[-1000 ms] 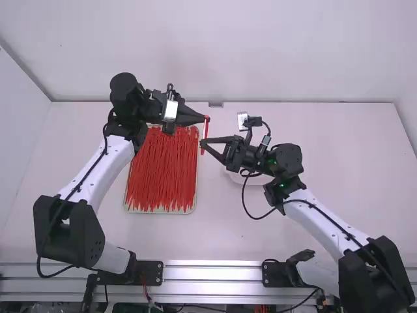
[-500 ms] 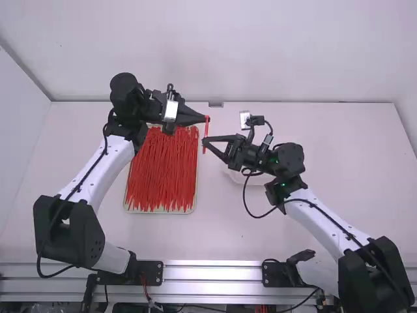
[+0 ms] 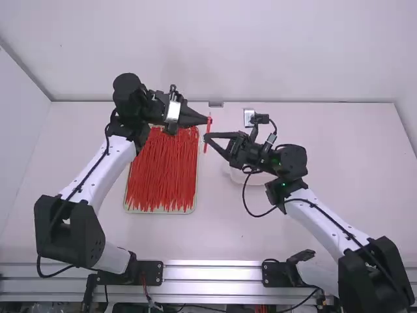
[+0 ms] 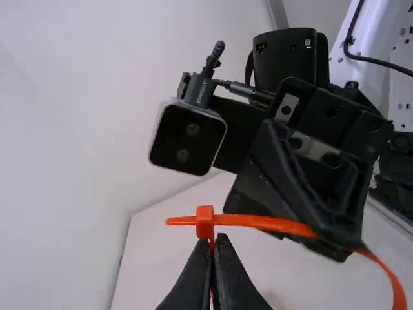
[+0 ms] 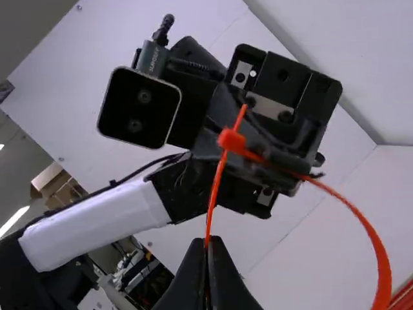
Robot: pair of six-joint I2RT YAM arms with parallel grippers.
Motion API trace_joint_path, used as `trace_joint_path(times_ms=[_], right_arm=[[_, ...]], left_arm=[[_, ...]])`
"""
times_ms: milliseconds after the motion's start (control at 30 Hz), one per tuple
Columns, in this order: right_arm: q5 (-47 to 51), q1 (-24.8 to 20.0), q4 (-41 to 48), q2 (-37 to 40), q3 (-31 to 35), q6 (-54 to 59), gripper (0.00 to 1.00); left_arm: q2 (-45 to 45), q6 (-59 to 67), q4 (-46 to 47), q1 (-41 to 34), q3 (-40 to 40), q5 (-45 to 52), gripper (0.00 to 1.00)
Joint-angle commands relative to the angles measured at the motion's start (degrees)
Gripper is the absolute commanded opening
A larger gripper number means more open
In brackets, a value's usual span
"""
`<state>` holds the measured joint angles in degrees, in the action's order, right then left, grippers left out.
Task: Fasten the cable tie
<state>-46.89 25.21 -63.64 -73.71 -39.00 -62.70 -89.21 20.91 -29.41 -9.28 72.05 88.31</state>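
We hold the cable tie (image 3: 207,134) aloft above the tray's (image 3: 159,211) far right corner — left gripper (image 3: 208,120) closed tight just under its head to steady it, right gripper (image 3: 206,138) pinching the tail — whose tip seems just threaded through.

The only lettering was small pale print on the cable plug (image 4: 201,92) beside the wrist camera (image 4: 188,139); it could not be read.

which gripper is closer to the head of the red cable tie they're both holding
Left. The left gripper pinches the cable tie right beside its head; the right gripper pinches the strap farther along, apart from the head.
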Motion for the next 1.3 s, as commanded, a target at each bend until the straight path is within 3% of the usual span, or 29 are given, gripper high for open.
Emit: trace_joint_path(times_ms=[0, 1067, 1267], right_arm=[[2.2, -0.5, -0.5, 0.0, -1.5, -0.5, 0.0], [3.9, -3.6, -3.9, 0.0, -1.5, -3.5, 0.0], [3.7, -6.3, -4.2, 0.0, -1.5, -5.3, 0.0]], left_arm=[[-0.1, 0.6, -0.2, -1.5, 0.6, 1.4, 0.02], [-0.1, 1.4, 4.0, -2.7, 0.6, 1.4, 0.02], [-0.1, 1.5, 4.9, -2.7, 0.6, 1.4, 0.02]])
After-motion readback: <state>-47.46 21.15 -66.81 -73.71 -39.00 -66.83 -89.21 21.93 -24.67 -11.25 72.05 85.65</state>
